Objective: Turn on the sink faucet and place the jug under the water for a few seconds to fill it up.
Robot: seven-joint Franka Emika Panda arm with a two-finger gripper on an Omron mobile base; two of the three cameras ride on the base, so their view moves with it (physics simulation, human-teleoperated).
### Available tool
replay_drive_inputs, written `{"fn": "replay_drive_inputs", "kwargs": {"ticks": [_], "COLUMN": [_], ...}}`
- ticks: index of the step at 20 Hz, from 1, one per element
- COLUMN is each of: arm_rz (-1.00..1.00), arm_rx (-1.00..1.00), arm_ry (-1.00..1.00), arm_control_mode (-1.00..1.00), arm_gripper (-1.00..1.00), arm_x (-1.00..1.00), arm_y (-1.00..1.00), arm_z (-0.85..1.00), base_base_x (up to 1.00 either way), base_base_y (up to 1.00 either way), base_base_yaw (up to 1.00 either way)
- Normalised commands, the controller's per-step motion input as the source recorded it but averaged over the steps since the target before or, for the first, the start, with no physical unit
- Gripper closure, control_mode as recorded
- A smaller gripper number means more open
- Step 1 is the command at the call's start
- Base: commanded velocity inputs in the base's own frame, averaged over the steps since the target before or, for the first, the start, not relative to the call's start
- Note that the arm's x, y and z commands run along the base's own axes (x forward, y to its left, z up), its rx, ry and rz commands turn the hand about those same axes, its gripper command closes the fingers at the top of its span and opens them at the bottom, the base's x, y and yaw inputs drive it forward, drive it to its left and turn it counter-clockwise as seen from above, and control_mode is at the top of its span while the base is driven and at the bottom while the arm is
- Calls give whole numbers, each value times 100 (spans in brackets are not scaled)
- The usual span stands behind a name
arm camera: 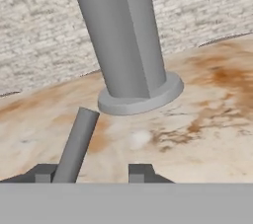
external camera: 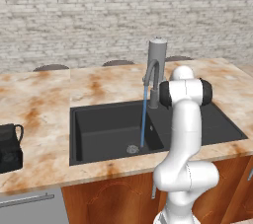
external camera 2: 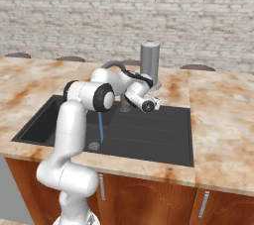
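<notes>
The grey sink faucet [external camera: 151, 72] arches over the black sink [external camera: 99, 129], and a thin blue stream of water [external camera: 144, 117] falls from its spout to the drain. The black jug [external camera: 10, 146] stands on the counter at the far left, well away from the basin. My gripper [external camera 2: 157, 101] hovers beside the faucet base, over the sink's back rim [external camera 2: 163, 112]. In the hand view my gripper [arm camera: 92, 173] is open, and the faucet's small lever [arm camera: 76, 141] slants up just inside the left fingertip [arm camera: 43, 172]. Nothing is held.
A tall plain grey cylinder [arm camera: 121, 35] stands on the marble counter [external camera: 44, 94] right behind the faucet, close ahead of the gripper. A brick wall [external camera 2: 127, 11] closes the far side. My white arm [external camera: 185, 134] crosses in front of the draining board [external camera: 217, 127].
</notes>
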Motion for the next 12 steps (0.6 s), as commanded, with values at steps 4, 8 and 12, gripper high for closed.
{"fn": "replay_drive_inputs", "kwargs": {"ticks": [4, 8, 12], "arm_rz": [-2, 0, 0], "arm_rx": [3, 4, 0], "arm_ry": [11, -3, -21], "arm_control_mode": [-100, -100, -100], "arm_gripper": [-100, -100, -100], "arm_x": [-3, -40, -96], "arm_y": [-18, -32, -41], "arm_z": [-42, -9, 54], "base_base_x": [0, 0, 0], "base_base_y": [0, 0, 0], "base_base_yaw": [0, 0, 0]}}
